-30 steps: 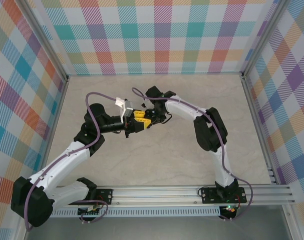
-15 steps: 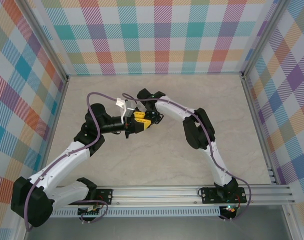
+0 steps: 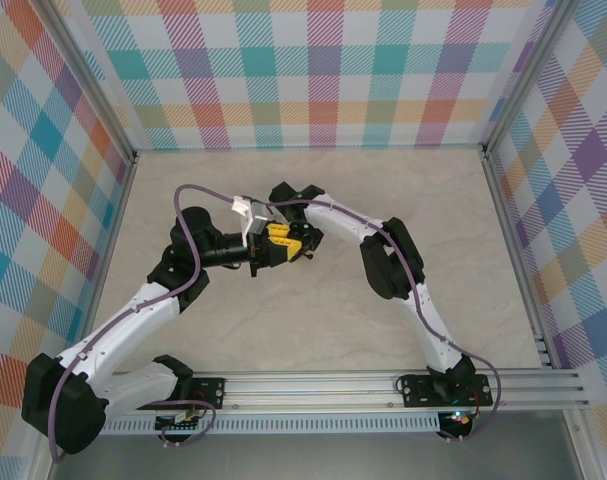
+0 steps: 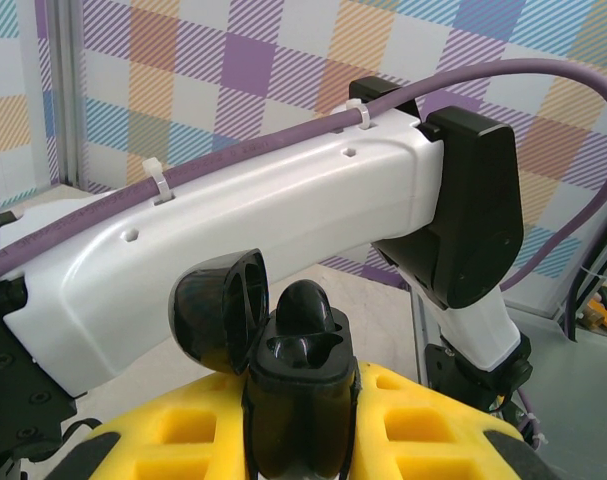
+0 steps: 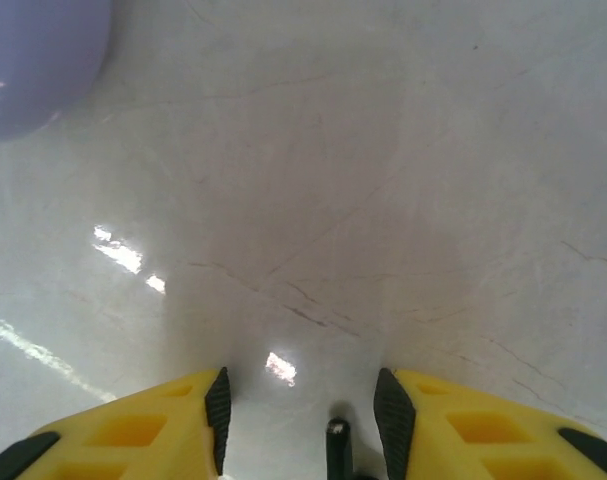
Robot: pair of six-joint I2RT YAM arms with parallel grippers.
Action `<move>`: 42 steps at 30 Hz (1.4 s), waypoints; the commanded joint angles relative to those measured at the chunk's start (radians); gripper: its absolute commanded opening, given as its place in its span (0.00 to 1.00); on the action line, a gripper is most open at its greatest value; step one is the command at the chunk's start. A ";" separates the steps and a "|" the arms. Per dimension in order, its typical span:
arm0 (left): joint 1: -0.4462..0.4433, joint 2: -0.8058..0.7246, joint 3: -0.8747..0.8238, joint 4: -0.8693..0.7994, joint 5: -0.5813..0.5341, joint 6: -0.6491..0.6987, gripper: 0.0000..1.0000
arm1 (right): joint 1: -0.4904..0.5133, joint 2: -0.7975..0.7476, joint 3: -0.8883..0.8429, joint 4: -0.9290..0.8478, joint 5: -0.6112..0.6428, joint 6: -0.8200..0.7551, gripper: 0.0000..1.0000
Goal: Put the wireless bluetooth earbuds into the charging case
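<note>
Black plastic is making up the charging case point(image 4: 303, 362), which the left gripper point(image 4: 301, 425) is clamping between its yellow fingers point(image 4: 173, 435), closed on the case body from both sides. The gripper is holding the case upright and clear of the table point(image 3: 313, 310), apparently so that the recesses are facing upward and an earbud can be lowered straight in. The hinged lid point(image 4: 221, 312) is standing open and tipping to one side, leaving the insert uncovered.

A rounded black earbud point(image 4: 305, 298) is protruding at the far side of the insert. It appears to be sitting in a recess, but whether it is fully seated cannot be told. The moulded recess in front of it is looking unoccupied.

The right gripper point(image 5: 299, 405) is pointing down at the pale marbled table with its fingers spread apart and nothing pinched between the pads. A small dark stub point(image 5: 337, 440) is showing between them at the bottom edge, too small to identify. A blurred pale lilac object point(image 5: 33, 60) is lying at the upper left corner of the right wrist view.

In the overhead view the right arm point(image 3: 378, 240) is reaching across so that its wrist is working just beside the held case. The remaining earbuds cannot be located, so the right gripper is probably free to fetch the next one.
</note>
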State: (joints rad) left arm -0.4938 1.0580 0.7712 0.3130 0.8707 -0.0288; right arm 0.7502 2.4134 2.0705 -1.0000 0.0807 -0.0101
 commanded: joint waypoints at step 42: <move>0.009 -0.004 0.042 -0.026 0.004 0.019 0.00 | -0.068 -0.225 -0.264 0.147 -0.129 0.107 0.38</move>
State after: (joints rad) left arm -0.4938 1.0756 0.7826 0.2897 0.8711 -0.0284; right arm 0.6994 2.2467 1.7943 -0.8932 0.0189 0.0597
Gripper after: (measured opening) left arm 0.213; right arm 0.385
